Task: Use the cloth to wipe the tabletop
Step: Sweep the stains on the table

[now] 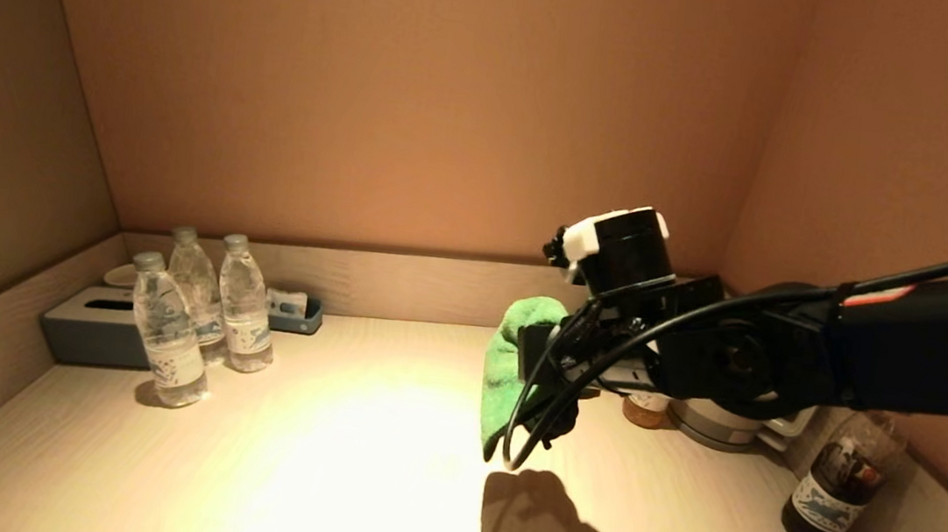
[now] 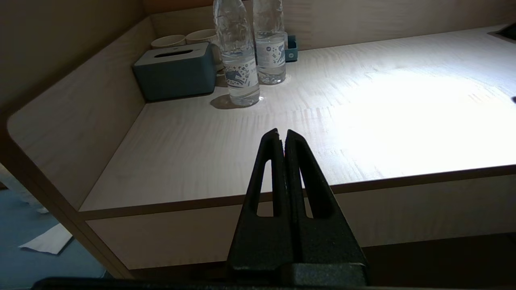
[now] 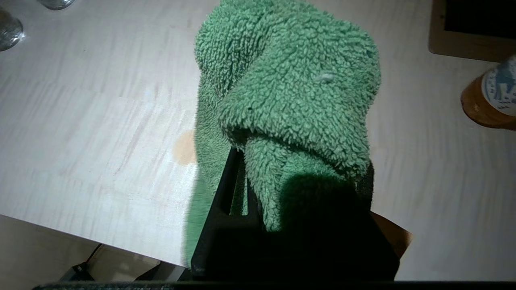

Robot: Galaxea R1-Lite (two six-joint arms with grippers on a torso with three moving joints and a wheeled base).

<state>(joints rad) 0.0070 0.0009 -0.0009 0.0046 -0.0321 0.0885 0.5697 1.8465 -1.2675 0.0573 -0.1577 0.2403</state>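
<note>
My right gripper is shut on a fluffy green cloth and holds it in the air above the right middle of the light wooden tabletop. In the right wrist view the cloth bulges over the fingers and hides their tips. A small tan stain shows on the tabletop just beside the hanging cloth. My left gripper is shut and empty, parked off the table's front left edge.
Three water bottles and a grey tissue box stand at the back left, with a small blue tray behind. At the right stand a dark bottle, a kettle base and a small jar.
</note>
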